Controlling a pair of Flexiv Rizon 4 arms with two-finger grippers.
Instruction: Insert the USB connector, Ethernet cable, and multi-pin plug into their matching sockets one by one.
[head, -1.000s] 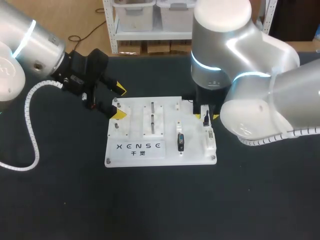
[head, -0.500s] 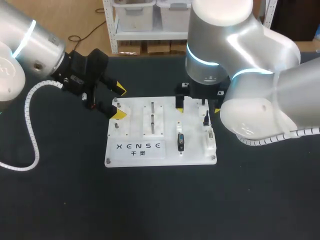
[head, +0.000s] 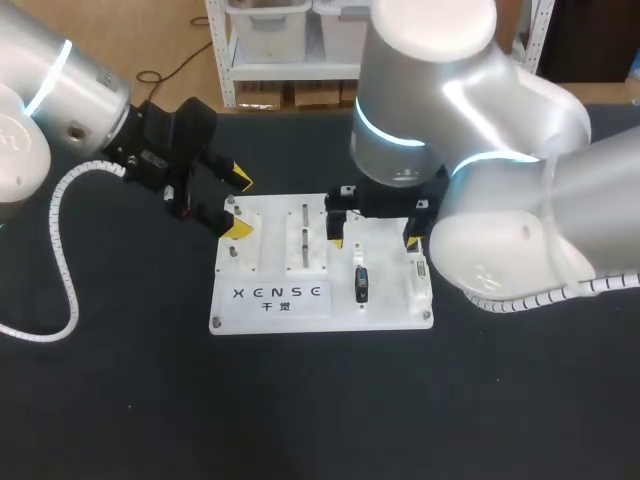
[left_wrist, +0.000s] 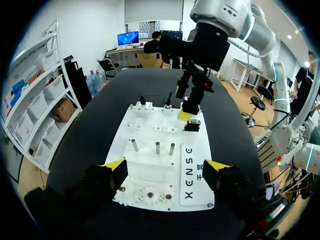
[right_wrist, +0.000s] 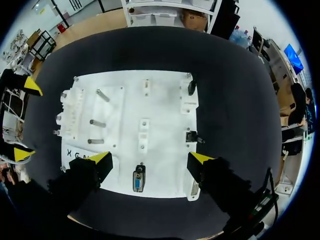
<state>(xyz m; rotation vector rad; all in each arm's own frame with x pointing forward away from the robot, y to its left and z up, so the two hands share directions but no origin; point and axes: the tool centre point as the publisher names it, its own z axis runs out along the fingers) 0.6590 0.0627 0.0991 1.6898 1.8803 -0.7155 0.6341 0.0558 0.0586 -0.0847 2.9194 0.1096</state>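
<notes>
The white socket board (head: 275, 300) lies mid-table. A dark multi-pin plug (head: 361, 283) sits in its right half; in the right wrist view this plug (right_wrist: 138, 181) is under and just behind my fingers. Two small black connectors (right_wrist: 191, 136) (right_wrist: 191, 87) stand along the board's right edge. My right gripper (head: 372, 238) (right_wrist: 150, 158) hangs open and empty over the board's rear middle. My left gripper (head: 238, 203) (left_wrist: 166, 165) is open and empty above the board's left rear corner.
Three metal pegs (left_wrist: 156, 146) and small gears (left_wrist: 150, 197) stand on the board's left part. A pale connector block (right_wrist: 195, 189) sits at the front right edge. Black tabletop surrounds the board (left_wrist: 150, 125) on all sides.
My right gripper has opened wide and moved left from the board's right rear edge toward its rear middle. The left arm has stayed still.
</notes>
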